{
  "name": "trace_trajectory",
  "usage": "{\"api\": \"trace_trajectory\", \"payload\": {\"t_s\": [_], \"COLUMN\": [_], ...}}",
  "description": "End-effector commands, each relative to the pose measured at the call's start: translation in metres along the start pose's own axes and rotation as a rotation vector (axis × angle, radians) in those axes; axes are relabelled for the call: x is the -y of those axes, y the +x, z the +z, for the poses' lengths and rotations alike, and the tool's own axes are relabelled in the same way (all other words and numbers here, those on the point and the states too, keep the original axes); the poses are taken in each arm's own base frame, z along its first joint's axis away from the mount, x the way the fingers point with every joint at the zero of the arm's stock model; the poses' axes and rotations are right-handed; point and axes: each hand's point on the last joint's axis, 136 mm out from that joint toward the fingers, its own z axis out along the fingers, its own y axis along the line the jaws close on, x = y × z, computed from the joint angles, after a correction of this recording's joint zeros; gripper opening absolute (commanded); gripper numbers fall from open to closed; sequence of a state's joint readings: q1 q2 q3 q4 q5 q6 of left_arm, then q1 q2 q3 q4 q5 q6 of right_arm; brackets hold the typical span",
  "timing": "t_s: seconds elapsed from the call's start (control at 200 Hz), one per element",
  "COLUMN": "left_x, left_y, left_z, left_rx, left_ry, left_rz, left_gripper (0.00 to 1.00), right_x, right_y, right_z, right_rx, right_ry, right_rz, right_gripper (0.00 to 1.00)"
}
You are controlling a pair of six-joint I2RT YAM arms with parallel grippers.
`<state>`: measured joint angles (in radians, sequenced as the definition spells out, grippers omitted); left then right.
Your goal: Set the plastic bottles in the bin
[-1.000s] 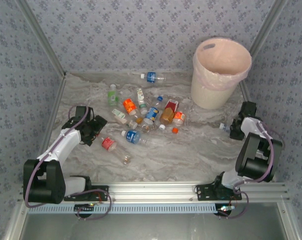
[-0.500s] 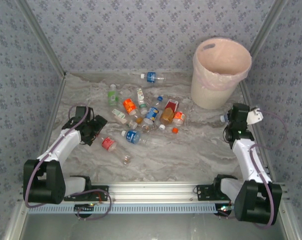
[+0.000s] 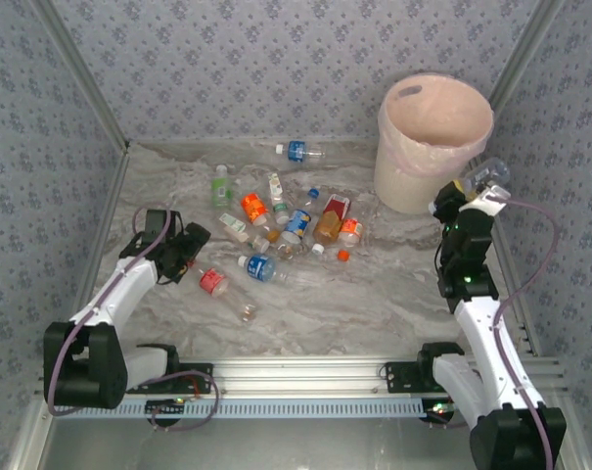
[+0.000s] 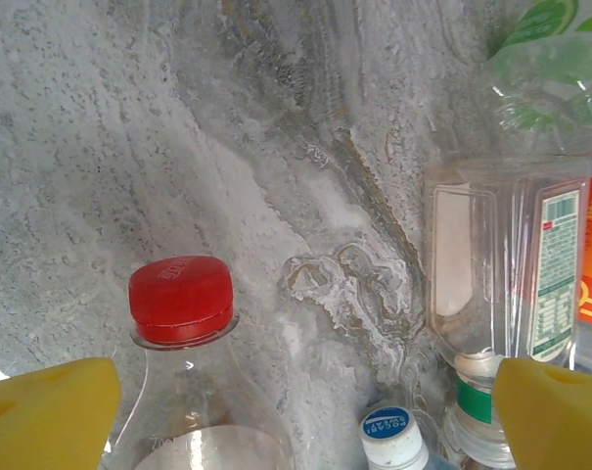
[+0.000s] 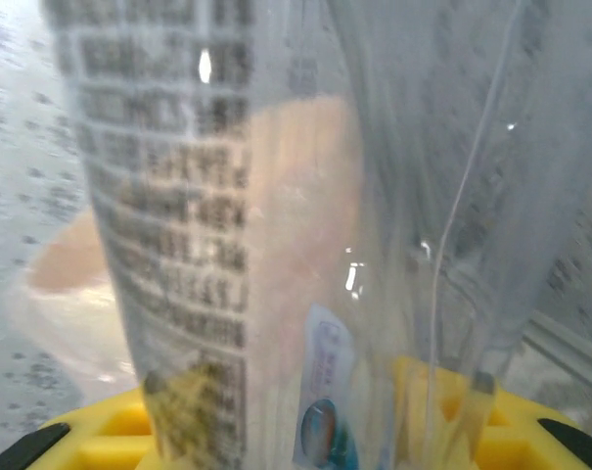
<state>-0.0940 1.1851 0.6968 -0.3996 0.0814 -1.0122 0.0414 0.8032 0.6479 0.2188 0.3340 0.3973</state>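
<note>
Right tool [image 3: 475, 186] grasps a clear bottle [image 3: 488, 174] (held clear of the tabletop [image 3: 374, 294]) beside the bin [image 3: 413, 191] at the far right corner. Left tool [image 3: 188, 250] is released, above a red-capped bottle [image 4: 181, 299] near the left edge.

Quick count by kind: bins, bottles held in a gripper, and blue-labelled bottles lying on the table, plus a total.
Bin: 1
Bottle held in the right gripper: 1
Blue-labelled bottles on the table: 3
Total: 5
</note>
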Motion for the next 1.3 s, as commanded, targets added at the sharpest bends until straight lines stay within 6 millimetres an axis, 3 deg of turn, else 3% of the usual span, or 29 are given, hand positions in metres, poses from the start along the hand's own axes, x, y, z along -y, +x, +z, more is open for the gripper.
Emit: {"api": "trace_trajectory", "payload": {"t_s": [0.0,0.24,0.32,0.5,0.545,0.734,0.994,1.294], "left_x": [0.000,0.001,0.000,-0.002,-0.004,-0.011,-0.018,-0.020], "left_y": [-0.002,-0.004,-0.003,-0.002,-0.002,-0.003,-0.006,-0.004], "left_z": [-0.002,-0.003,-0.002,-0.005,-0.007,-0.013,-0.019,-0.020], "left_rx": [0.023,0.026,0.023,0.024,0.029,0.048,0.073,0.070], "left_ry": [0.013,0.009,0.005,-0.002,-0.007,-0.019,-0.017,-0.015], "left_rz": [-0.011,-0.013,-0.014,-0.014,-0.013,-0.011,-0.026,-0.040], "left_gripper": [0.98,0.98,0.98,0.98,0.98,0.98,0.98,0.98], "right_x": [-0.042,-0.094,-0.108,-0.120,-0.127,-0.107,-0.081,-0.061], "right_y": [-0.050,-0.078,-0.083,-0.084,-0.093,-0.094,-0.090,-0.060], "right_z": [-0.014,-0.016,-0.007,0.030,0.037,0.075,0.114,0.156], "right_rx": [0.106,0.058,0.031,-0.043,-0.047,-0.097,-0.212,-0.396], "right_ry": [-0.175,-0.371,-0.406,-0.365,-0.362,-0.178,-0.069,-0.028], "right_rz": [-0.086,-0.137,-0.142,-0.162,-0.174,-0.194,-0.270,-0.427], "right_gripper": [0.33,0.33,0.33,0.36,0.36,0.36,0.36,0.40]}}
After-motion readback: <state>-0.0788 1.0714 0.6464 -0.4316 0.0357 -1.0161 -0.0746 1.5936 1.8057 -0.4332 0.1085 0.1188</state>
